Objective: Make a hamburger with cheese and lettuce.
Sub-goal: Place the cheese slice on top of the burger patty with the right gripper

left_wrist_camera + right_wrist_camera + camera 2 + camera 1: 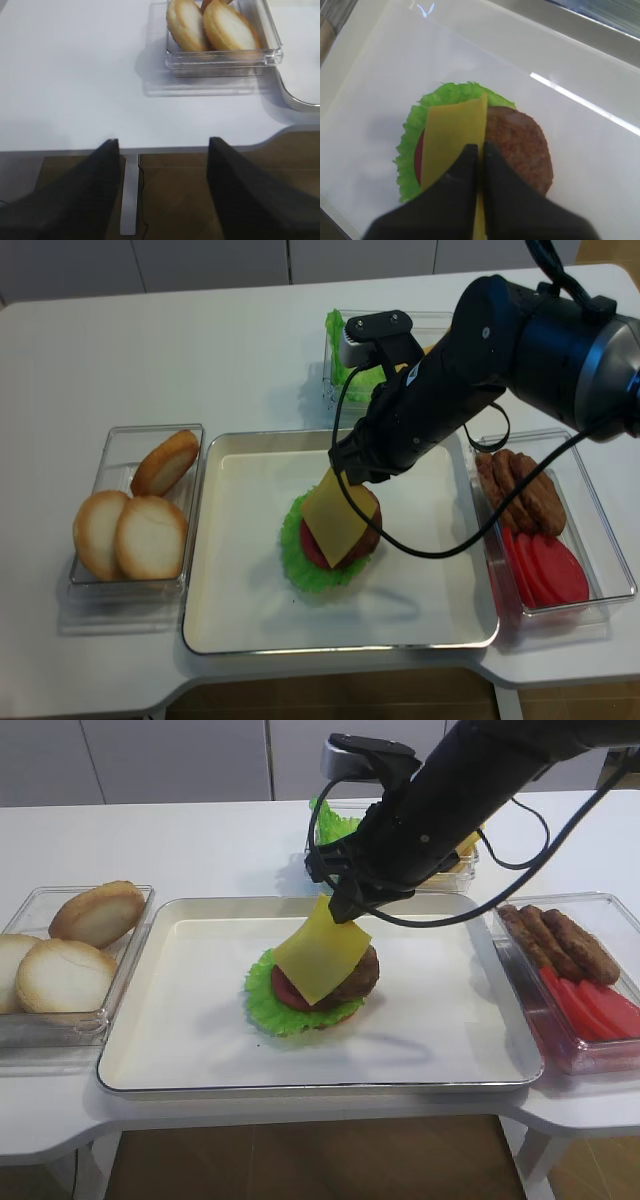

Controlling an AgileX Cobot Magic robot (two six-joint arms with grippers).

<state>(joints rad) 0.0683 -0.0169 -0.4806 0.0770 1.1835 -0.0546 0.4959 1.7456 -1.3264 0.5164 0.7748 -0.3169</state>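
The hamburger (345, 982) sits in the middle of the white tray (190, 1040): brown patty (520, 145) on a red tomato slice and the frilly green lettuce (275, 1005). My right gripper (345, 905) is shut on the top edge of the yellow cheese (320, 958) slice, which hangs tilted with its lower part against the patty. In the right wrist view the fingertips (470, 152) pinch the cheese (452, 140) over the stack's left half. It also shows in the realsense view (340, 515). My left gripper (162, 145) is open and empty over the table's front edge.
A clear box with pale bun halves (70, 970) stands left of the tray. A box with brown patties and tomato slices (595, 1005) stands right. A box with lettuce and cheese slices (335, 825) stands behind the tray, partly behind my right arm.
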